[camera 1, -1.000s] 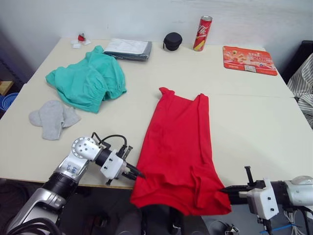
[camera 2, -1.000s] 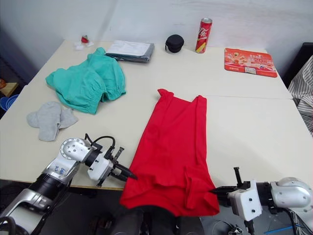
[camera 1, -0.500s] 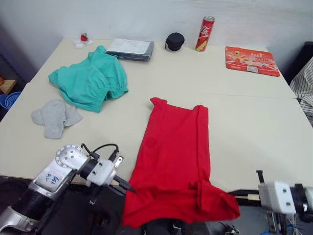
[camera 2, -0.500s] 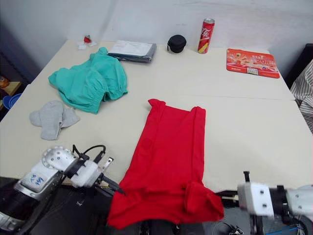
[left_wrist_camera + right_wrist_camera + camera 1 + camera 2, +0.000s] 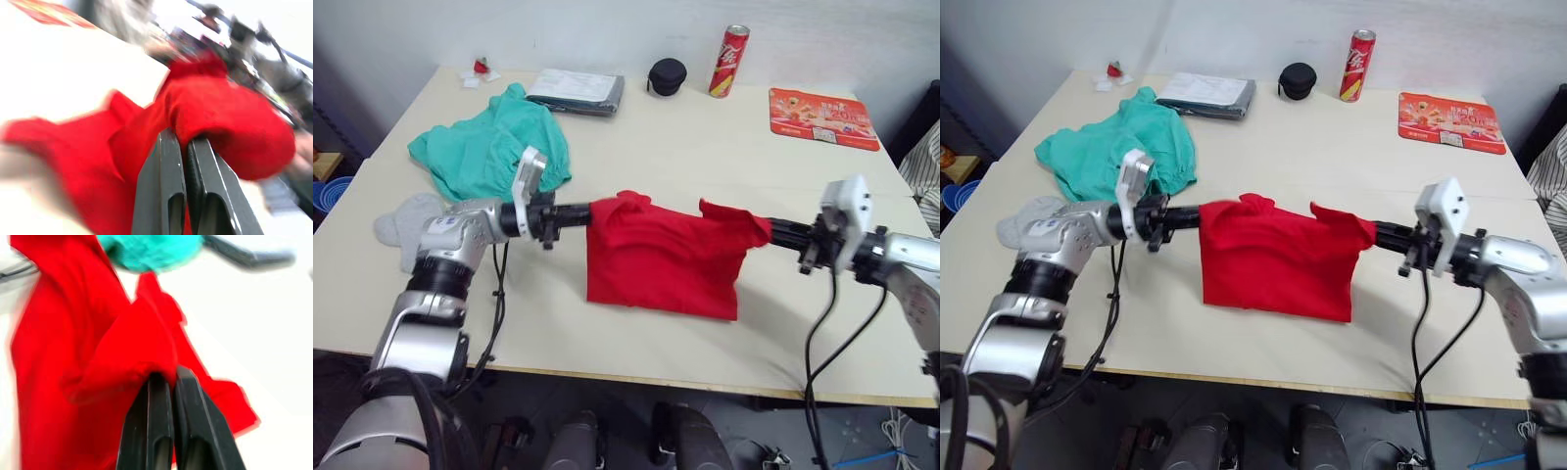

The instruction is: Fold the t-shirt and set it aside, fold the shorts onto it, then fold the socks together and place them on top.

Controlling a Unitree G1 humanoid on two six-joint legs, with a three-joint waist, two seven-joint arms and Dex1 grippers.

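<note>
- The t-shirt (image 5: 662, 259) is in the middle of the table (image 5: 636, 157), folded over so it looks short and wide
- The left hand (image 5: 588, 212) is pinched shut on the top left corner of the t-shirt, and its two black fingers (image 5: 168, 196) press together on the red cloth
- The right hand (image 5: 766, 229) is pinched shut on the top right corner of the t-shirt, and its fingers (image 5: 159, 431) are tight together on the cloth too
- The two hands hold the top edge of the t-shirt stretched between them, a little above the table, and the bottom edge of the t-shirt lies on the table
- The shorts (image 5: 489, 152) lie in a bunched heap on the left side of the table, just behind the left arm
- The socks (image 5: 403, 217) lie near the left edge of the table, partly hidden behind the left arm
- A flat grey packet (image 5: 578, 91) lies at the far side of the table, just past the shorts
- A small round black case (image 5: 667, 75) sits next to the packet, and a tall red can (image 5: 728, 61) stands upright beside the case
- A flat red mat (image 5: 821, 104) with pictures on it lies in the far right corner of the table
- A tiny red and white thing (image 5: 480, 70) sits at the far left corner of the table, too small to tell what it is
</note>
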